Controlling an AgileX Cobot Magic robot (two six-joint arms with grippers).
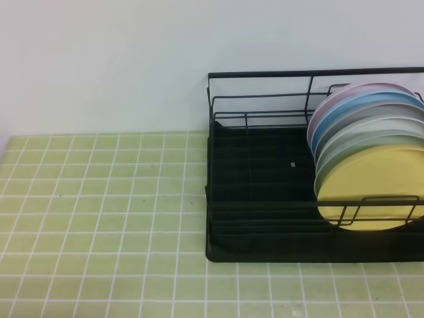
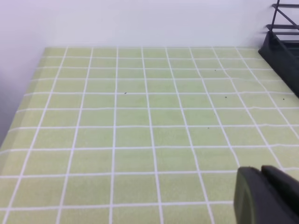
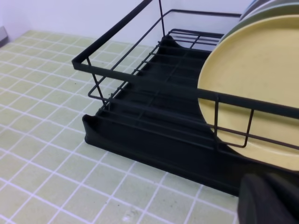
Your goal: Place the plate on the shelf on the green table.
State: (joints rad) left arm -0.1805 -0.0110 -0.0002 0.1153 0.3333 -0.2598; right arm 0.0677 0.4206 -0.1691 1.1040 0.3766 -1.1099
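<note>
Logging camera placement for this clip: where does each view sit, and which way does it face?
Exterior high: above and in front, looking down at the green table, the shelf and the yellow plate; no arm shows.
Left wrist: low over the tiles, facing the wall; the left hand shows shut, bottom right.
Right wrist: near the shelf's front corner, facing the plate; the right hand shows shut.
All three share the shelf and the tiles.

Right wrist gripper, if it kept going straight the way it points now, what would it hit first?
Probably the black wire dish rack: the right gripper, shut, points at its front rail, with the pale-yellow round plate standing just behind. Depth is hard to judge here.
</note>
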